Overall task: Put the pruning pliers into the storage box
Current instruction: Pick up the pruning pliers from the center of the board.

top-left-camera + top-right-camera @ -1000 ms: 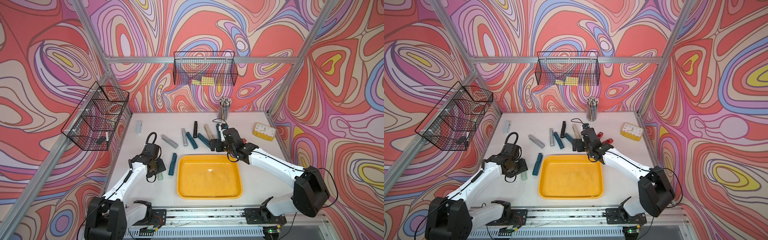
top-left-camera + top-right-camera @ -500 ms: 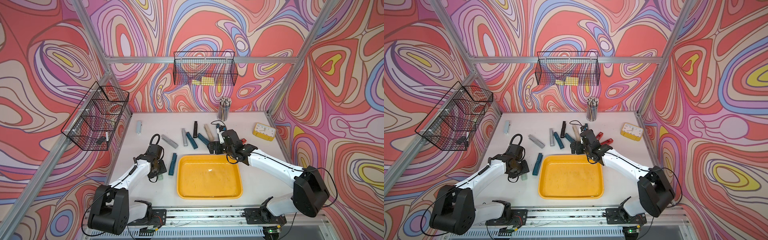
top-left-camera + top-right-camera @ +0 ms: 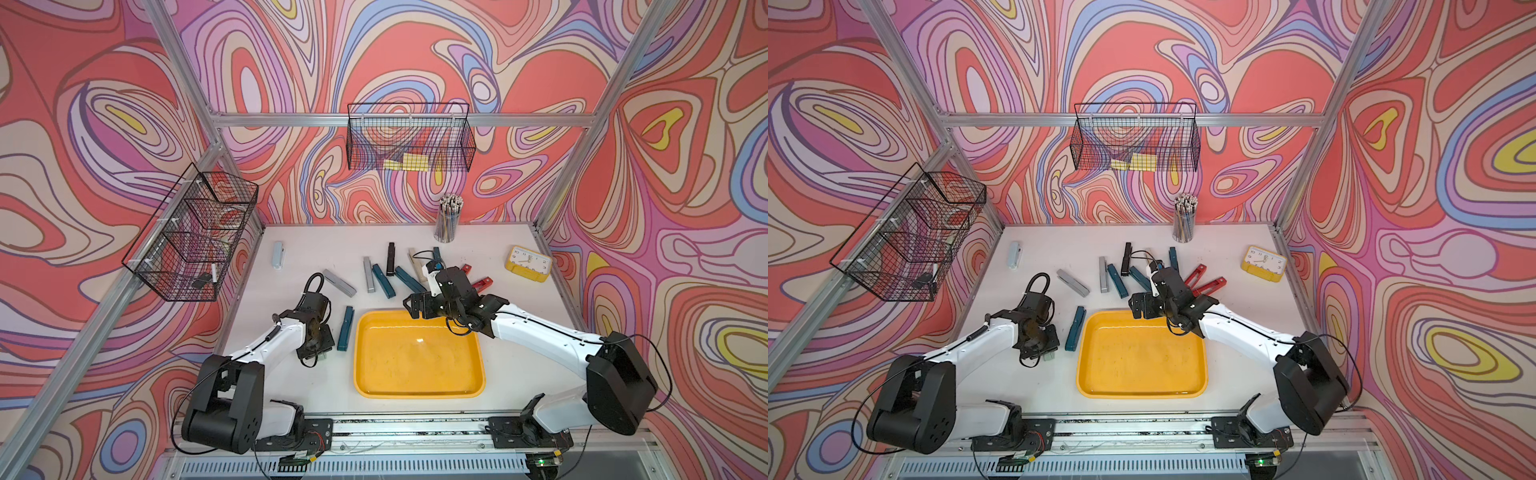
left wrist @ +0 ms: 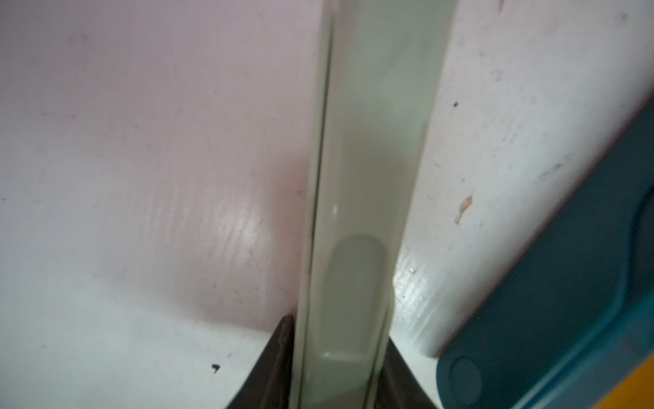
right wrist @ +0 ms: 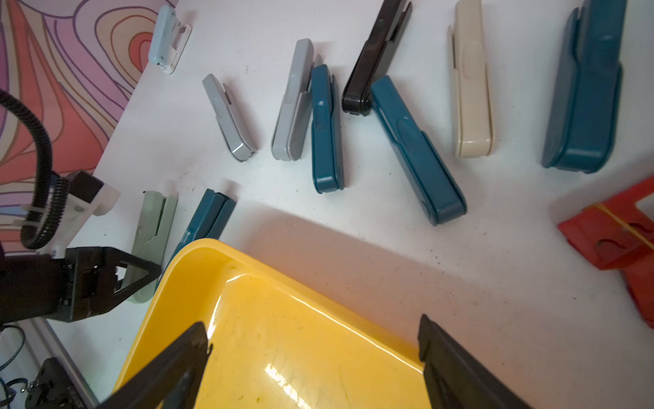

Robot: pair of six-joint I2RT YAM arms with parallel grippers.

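**Left:** the left end effector (image 3: pixel 318 347) has its fingers (image 4: pixel 283 357) pressed against both sides of the pale green pliers (image 4: pixel 357 159), which lies on the tabletop (image 4: pixel 141 177). A teal pliers (image 5: pixel 208 219) lies between it and the yellow storage box (image 3: pixel 415 361). **Right:** the right end effector (image 5: pixel 313 327), jaws wide apart, hangs over the box's far rim, with the other pliers (image 3: pixel 370 274) on the tabletop beyond and the red pliers (image 3: pixel 1212 284) farthest right.
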